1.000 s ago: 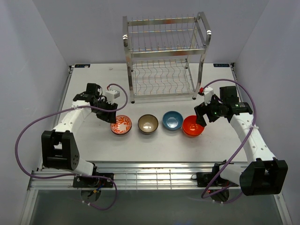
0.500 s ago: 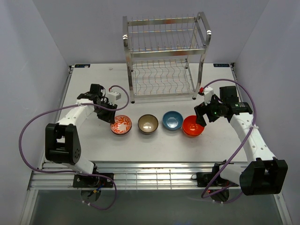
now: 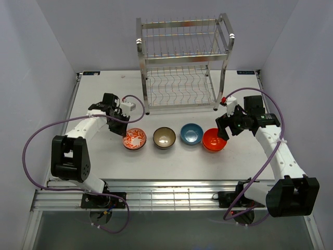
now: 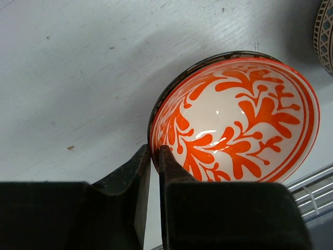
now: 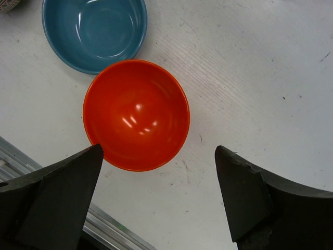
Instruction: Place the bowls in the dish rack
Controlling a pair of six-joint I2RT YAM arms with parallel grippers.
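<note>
Four bowls stand in a row on the table in front of the dish rack (image 3: 182, 62): red-and-white (image 3: 134, 138), brown (image 3: 164, 137), blue (image 3: 191, 133) and orange-red (image 3: 214, 139). My left gripper (image 3: 119, 129) comes in from the left. In the left wrist view it (image 4: 154, 153) pinches the near rim of the red-and-white bowl (image 4: 239, 120), one finger inside and one outside. My right gripper (image 5: 157, 151) hangs wide open just above the orange-red bowl (image 5: 136, 114), whose near edge lies between the fingers. The blue bowl (image 5: 93, 31) sits just beyond it.
The dish rack stands at the back middle of the white table (image 3: 104, 94), both tiers bare. The brown bowl's edge (image 4: 325, 26) shows close to the right of the red-and-white one. An aluminium rail (image 3: 171, 198) runs along the near table edge.
My left gripper's jaws have narrowed onto the rim of the red-and-white bowl, and the left arm's elbow has swung inward. The right arm and all bowls have stayed put.
</note>
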